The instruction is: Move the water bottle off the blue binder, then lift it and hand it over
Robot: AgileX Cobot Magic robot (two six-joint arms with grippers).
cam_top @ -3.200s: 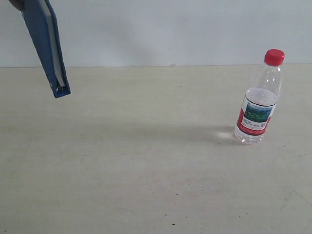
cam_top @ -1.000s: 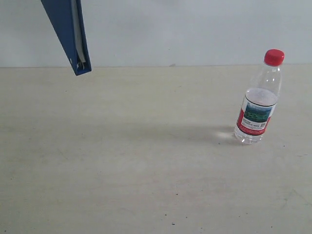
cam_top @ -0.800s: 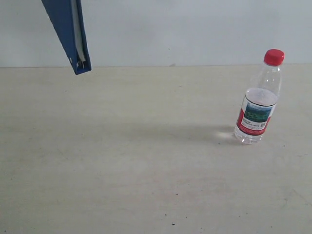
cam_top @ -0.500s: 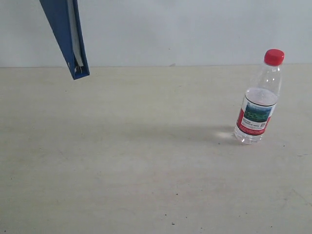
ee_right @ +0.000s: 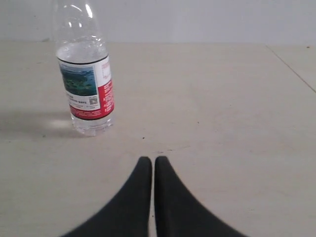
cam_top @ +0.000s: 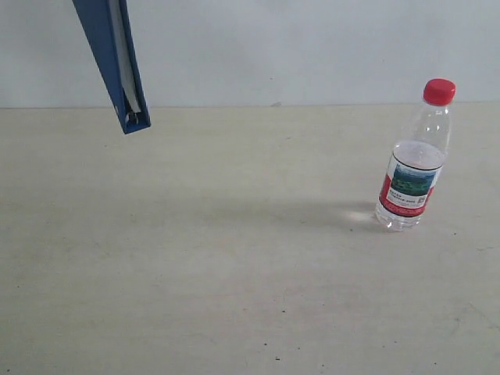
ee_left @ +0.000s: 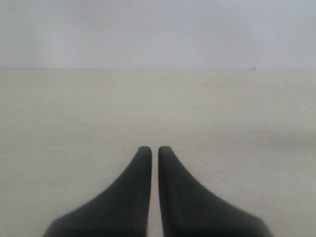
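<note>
Exterior view: the flat royal-blue ring binder (cam_top: 109, 62), white pages showing along its edge, hangs in the air at the upper left. It is steeply tilted and its top end is cut off by the frame, so what holds it cannot be seen. Compared with three seconds ago it sits higher and further towards the middle. Over the last second it only sways, and its lower corner is now slightly lower and further right. The small clear ribbed plastic water bottle (cam_top: 412, 168), with red screw cap and red, white and green label, stands upright on the pale worktop (cam_top: 234, 258) at the right. It is well apart from the binder and in the same spot throughout.

Left wrist view: the black left fingers (ee_left: 140, 170) are closed with only a hairline slit between them and hold nothing, over bare worktop. Neither task item appears here.

Right wrist view: the black right fingers (ee_right: 140, 180) are likewise pressed together and empty. The water bottle stands ahead of them and off to one side, untouched.

Assessment: the bottle is off the binder and the binder is aloft, so removal and lift appear done. With both sets of fingers empty, the binder seems already out of the robot's hold and the hand-over is probably at or near completion, though the holder is not shown
</note>
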